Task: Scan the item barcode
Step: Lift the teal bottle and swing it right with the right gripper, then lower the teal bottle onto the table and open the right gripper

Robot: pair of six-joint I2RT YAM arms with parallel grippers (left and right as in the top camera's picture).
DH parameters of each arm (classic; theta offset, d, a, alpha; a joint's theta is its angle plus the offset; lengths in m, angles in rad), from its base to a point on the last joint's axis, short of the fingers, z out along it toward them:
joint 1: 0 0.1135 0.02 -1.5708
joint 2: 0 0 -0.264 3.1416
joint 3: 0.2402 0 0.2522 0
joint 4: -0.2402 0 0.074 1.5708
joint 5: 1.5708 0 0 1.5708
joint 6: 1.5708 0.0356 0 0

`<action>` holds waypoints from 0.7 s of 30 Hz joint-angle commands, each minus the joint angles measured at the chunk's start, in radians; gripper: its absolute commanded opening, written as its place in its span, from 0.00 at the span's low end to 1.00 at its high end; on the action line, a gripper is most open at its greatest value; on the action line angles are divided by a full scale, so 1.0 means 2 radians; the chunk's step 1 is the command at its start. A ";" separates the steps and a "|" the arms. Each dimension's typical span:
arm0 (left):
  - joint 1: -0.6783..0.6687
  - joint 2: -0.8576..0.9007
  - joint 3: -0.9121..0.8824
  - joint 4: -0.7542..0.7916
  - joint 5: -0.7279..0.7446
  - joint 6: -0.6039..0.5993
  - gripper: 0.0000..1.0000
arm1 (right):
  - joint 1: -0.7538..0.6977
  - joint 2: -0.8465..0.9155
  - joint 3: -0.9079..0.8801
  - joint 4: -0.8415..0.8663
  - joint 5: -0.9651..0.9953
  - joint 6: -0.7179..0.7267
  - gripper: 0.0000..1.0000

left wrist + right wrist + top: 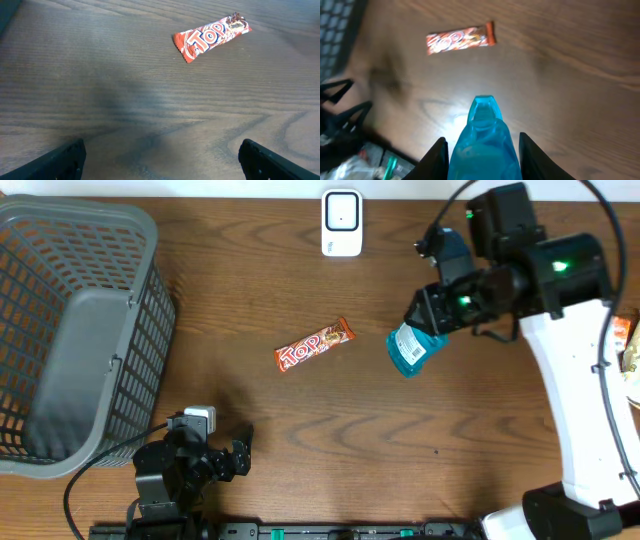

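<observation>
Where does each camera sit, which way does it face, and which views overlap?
Overhead: above the table, looking straight down on basket, scanner and candy bar; shows the left gripper open and the right gripper holding a blue bottle.
Left wrist: low over the table, facing the candy bar; its open fingertips at the bottom corners.
Right wrist: raised, looking down past the blue bottle between its fingers.
Shared: the candy bar appears in all three.

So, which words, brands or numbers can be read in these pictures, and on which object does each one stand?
"Top": in large letters on the red candy bar wrapper.
On the blue bottle held in the right end effector: a white label, its print too small to read.
On the white scanner: no readable marking.
No other text can be read.
</observation>
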 commanded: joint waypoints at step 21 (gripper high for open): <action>0.002 0.000 0.001 0.000 0.001 -0.001 0.98 | 0.046 0.164 -0.035 0.117 0.078 0.077 0.26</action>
